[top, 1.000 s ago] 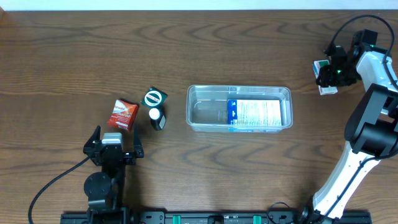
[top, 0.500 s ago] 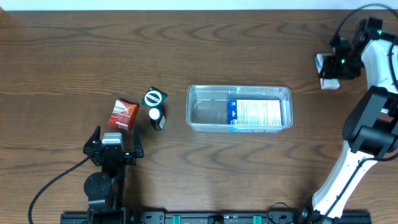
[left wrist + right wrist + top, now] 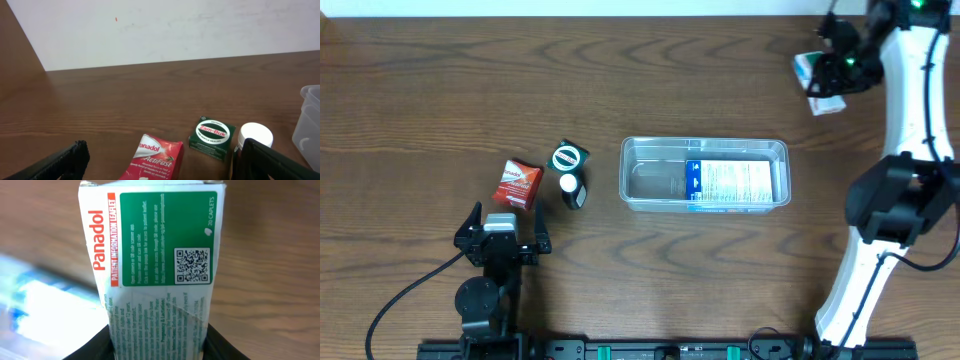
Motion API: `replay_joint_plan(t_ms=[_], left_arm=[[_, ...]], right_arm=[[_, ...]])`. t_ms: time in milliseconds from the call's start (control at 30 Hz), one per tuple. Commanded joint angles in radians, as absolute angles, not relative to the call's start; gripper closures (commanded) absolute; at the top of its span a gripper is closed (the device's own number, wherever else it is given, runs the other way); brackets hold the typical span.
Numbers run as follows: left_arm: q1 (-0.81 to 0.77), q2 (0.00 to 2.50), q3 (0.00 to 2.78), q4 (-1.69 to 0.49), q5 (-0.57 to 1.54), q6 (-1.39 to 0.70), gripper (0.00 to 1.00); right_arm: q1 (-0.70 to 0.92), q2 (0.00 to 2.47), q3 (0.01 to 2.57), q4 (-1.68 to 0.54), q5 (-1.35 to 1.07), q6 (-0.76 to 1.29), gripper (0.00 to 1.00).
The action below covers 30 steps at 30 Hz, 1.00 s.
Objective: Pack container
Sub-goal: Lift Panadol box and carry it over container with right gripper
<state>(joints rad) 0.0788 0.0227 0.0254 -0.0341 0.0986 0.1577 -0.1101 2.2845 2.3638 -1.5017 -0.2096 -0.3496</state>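
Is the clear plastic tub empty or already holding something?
Not empty. The clear rectangular plastic tub holds one blue-and-white printed box lying flat in its right half; the left half is bare.

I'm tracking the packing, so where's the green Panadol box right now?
The green Panadol box is at the overhead view's top right, held in the right gripper, beyond the right end of the container.

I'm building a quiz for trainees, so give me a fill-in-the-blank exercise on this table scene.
The right tool grips a Panadol box whose QR code sits on a ____ panel.
The container holds ____ blue-and-white packet.
The bottle beside the Zam-Buk tin has a ____ cap.
Missing words: green; one; white.
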Motion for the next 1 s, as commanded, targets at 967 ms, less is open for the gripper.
replay_joint_plan(t_ms=[967], left_arm=[[0.084,0.023,0.004,-0.059,0.116,0.164,0.02]], right_arm=[[0.222,2.141,2.281,-1.699,-0.281,-0.51,0.53]])
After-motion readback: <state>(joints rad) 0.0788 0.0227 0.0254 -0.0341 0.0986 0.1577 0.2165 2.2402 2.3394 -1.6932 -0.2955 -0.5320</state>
